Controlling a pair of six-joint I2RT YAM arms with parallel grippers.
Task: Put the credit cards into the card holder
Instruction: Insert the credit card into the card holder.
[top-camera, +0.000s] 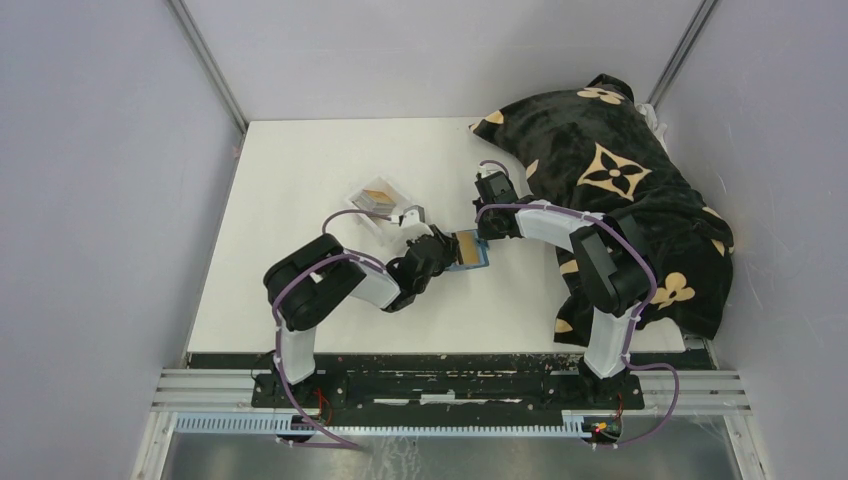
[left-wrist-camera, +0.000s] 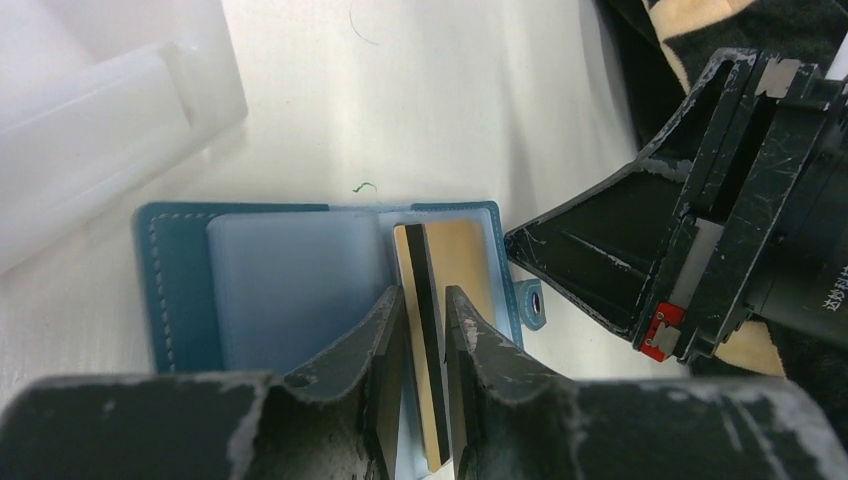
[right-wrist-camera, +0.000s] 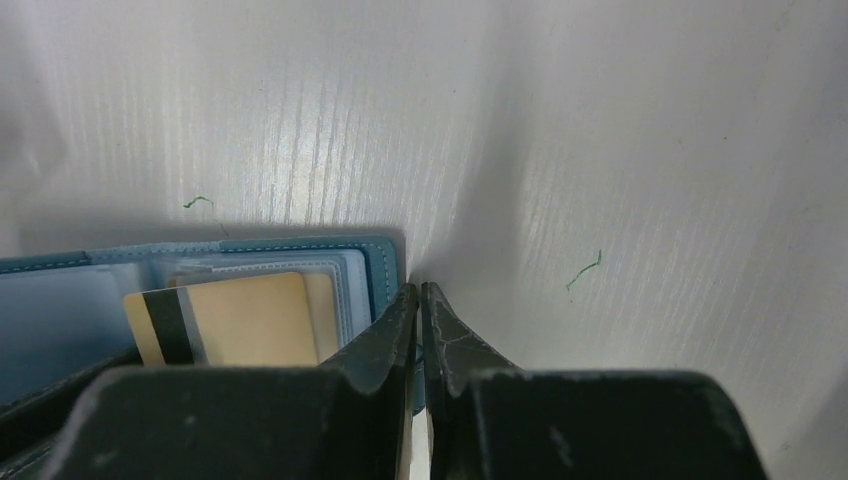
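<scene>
Part open at card (left-wrist-camera: 465, 260), left gripper (left-wrist-camera: 426, 305), wallet (left-wrist-camera: 180, 290) edge hidden

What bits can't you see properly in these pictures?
- Left wrist view: the bottom end of the tan card at the left gripper is hidden by its fingers and cut off by the picture's edge.
- Right wrist view: whether the right gripper actually pinches the card holder; its own fingers hide that.
- Top view: how many cards lie in the clear tray; too small.
</scene>
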